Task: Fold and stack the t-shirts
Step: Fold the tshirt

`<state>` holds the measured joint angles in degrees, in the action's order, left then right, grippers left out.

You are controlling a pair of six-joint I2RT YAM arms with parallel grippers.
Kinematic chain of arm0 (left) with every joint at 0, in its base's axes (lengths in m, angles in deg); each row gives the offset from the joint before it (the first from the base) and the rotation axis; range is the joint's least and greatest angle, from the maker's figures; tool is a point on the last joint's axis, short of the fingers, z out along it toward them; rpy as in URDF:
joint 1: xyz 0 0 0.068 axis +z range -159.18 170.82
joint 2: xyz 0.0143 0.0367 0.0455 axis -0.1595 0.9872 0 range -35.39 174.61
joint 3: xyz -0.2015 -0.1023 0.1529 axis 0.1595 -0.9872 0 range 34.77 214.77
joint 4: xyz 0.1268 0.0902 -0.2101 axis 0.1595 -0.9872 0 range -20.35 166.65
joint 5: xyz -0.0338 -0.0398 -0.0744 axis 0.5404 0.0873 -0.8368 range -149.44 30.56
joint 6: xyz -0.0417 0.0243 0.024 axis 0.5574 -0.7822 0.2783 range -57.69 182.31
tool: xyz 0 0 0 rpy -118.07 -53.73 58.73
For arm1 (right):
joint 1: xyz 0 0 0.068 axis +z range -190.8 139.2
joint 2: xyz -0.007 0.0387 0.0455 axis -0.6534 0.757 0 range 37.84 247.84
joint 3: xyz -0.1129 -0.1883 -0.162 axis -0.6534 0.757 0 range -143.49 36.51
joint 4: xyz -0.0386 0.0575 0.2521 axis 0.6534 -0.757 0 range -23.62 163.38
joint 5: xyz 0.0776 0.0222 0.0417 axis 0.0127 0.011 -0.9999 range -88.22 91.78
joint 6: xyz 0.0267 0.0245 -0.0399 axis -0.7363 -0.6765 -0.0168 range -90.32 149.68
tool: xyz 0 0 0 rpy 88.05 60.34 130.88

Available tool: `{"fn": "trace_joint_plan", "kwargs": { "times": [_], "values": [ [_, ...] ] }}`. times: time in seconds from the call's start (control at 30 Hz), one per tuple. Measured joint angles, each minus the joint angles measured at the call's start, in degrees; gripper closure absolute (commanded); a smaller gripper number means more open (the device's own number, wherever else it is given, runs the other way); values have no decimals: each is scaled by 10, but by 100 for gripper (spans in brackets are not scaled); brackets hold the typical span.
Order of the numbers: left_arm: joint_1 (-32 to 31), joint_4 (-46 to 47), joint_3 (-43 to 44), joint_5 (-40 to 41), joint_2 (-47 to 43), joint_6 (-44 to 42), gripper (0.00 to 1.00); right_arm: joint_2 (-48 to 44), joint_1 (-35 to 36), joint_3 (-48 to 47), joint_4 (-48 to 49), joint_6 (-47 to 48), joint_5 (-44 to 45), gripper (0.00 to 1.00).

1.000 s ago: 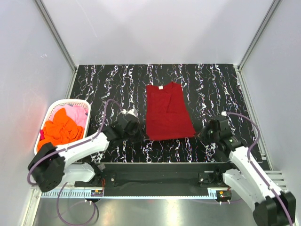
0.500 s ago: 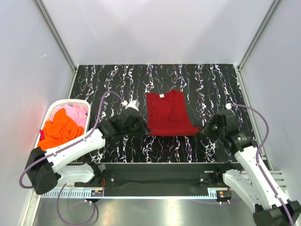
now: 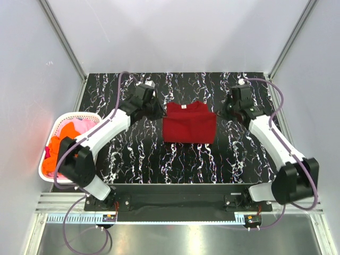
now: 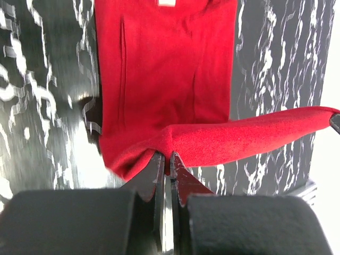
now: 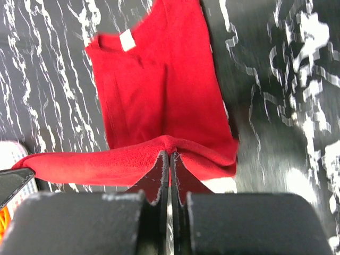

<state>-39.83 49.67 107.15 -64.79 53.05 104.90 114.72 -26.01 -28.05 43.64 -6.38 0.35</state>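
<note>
Left gripper (image 3: 157, 109) and right gripper (image 3: 222, 109) each pinch the dark red t-shirt (image 3: 188, 123).
Top view: the dark red t-shirt lies half-folded on the black marbled table (image 3: 239, 154), well right of the white basket (image 3: 79, 115), which holds an orange t-shirt (image 3: 64, 133) and a pink t-shirt (image 3: 88, 126). The left gripper is at the shirt edge nearer the basket, the right gripper at the far edge. Left wrist view: the left gripper (image 4: 166, 155) is clamped thin on a lifted red fold. Right wrist view: the right gripper (image 5: 170, 153) is clamped the same way, with the white neck label (image 5: 127, 39) beyond.
</note>
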Motion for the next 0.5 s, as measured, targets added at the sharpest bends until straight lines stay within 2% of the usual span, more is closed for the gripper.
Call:
{"fn": "trace_joint_plan", "kwargs": {
  "times": [0.33,0.43,0.5],
  "values": [
    [82,60,157,-87,186,-42,100,181,-65,-122,57,34,-80,100],
    [101,81,213,-120,251,-50,96,251,-75,-161,81,38,-113,98],
    [112,97,261,-142,304,-56,89,301,-80,-188,96,41,-133,94]
  ]
}}
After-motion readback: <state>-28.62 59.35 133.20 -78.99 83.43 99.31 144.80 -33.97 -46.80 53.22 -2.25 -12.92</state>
